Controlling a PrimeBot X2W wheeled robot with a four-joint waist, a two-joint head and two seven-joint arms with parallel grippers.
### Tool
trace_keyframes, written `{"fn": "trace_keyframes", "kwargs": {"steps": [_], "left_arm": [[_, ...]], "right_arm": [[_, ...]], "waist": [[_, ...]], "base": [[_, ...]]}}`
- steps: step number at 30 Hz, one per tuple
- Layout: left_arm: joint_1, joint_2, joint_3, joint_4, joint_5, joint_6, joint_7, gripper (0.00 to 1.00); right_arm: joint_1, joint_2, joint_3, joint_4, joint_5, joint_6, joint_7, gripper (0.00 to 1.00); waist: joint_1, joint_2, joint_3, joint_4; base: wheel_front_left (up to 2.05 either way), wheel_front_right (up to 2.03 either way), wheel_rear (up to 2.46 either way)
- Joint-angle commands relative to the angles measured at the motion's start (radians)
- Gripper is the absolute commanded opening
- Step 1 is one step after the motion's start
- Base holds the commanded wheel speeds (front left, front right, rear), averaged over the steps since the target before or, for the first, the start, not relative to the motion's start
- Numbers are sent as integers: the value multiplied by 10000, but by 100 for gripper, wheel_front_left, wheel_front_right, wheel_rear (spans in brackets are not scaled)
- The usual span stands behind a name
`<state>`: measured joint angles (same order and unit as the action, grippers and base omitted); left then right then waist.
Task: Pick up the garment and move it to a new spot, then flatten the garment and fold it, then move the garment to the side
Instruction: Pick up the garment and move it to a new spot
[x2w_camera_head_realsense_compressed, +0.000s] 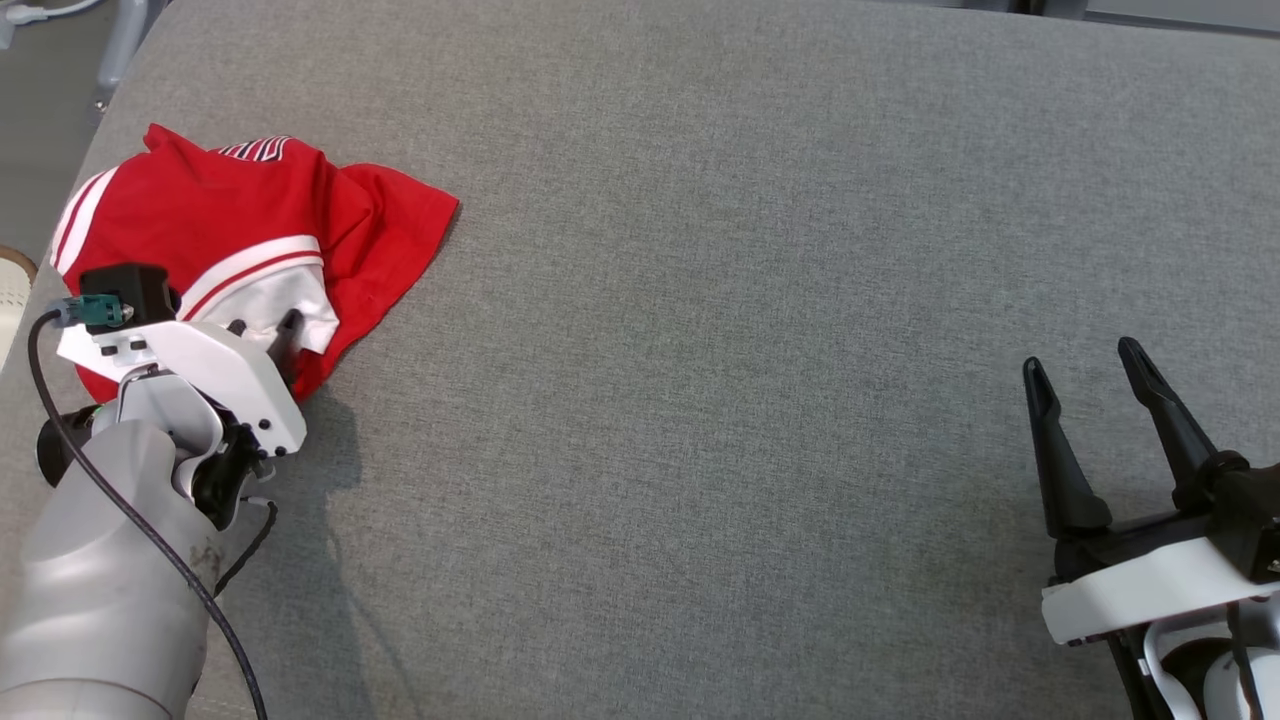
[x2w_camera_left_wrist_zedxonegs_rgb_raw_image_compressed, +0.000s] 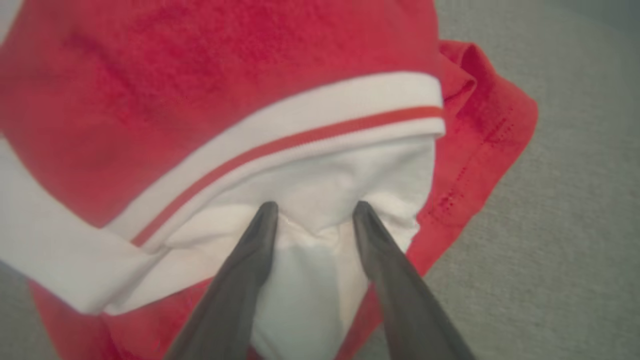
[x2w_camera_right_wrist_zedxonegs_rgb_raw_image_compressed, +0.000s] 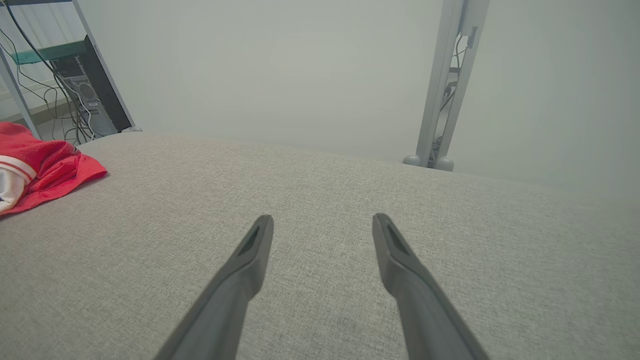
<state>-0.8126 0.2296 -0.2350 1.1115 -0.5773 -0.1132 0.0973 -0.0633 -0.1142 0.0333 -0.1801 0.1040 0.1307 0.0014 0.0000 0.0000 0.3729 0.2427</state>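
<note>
The garment (x2w_camera_head_realsense_compressed: 230, 210) is a crumpled red shirt with white panels and red-and-white stripes, lying at the far left of the grey padded surface (x2w_camera_head_realsense_compressed: 700, 300). My left gripper (x2w_camera_head_realsense_compressed: 263, 325) is at its near edge. In the left wrist view, the left gripper (x2w_camera_left_wrist_zedxonegs_rgb_raw_image_compressed: 315, 210) has its jaws apart, tips pressed into the white part of the garment (x2w_camera_left_wrist_zedxonegs_rgb_raw_image_compressed: 200, 75), and a fold of cloth puckers between them. My right gripper (x2w_camera_head_realsense_compressed: 1082, 357) hovers open over bare surface at the lower right, far from the shirt. The right wrist view shows the right gripper (x2w_camera_right_wrist_zedxonegs_rgb_raw_image_compressed: 322, 220) empty and the garment (x2w_camera_right_wrist_zedxonegs_rgb_raw_image_compressed: 45, 160) at the far left.
The surface's left edge runs close beside the garment, with floor beyond it. A grey metal post (x2w_camera_right_wrist_zedxonegs_rgb_raw_image_compressed: 442, 85) stands behind the far edge. A dark computer tower (x2w_camera_right_wrist_zedxonegs_rgb_raw_image_compressed: 87, 92) with cables sits past the far left corner.
</note>
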Motion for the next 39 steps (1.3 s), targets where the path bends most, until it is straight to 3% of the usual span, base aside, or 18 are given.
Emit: {"fn": "trace_keyframes", "kwargs": {"steps": [1,11,16,24,33,39], "left_arm": [[-204,36,33,98,-67,-15,-68,0],[-474,267,292,168,-8,201,-2983,0],[21,432,528,-692,117,546,-3570,0],[2541,555,1475,-5241,950,1727,-3612,0],[6026,633,1672,-10188,1490,3088,-3108,0],[6932,730,1611,-11938,1692,3600,-2433,0]], "right_arm": [[-108,-87,-57,-61,-31,-1,47,100],[269,62,-184,175,-23,1,-66,100],[531,266,-169,296,-30,-1,-152,100],[1043,512,-157,487,54,-1,-331,100],[1359,602,-110,561,175,-1,-422,100],[1292,609,-56,581,284,1,-467,100]], "waist": [[0,0,22,5],[0,0,-938,344],[0,0,-1687,447],[0,0,-2779,327],[0,0,-3302,44],[0,0,-3291,-134]], "base": [[0,0,0],[0,0,0],[0,0,0],[0,0,0],[0,0,0],[0,0,0]]}}
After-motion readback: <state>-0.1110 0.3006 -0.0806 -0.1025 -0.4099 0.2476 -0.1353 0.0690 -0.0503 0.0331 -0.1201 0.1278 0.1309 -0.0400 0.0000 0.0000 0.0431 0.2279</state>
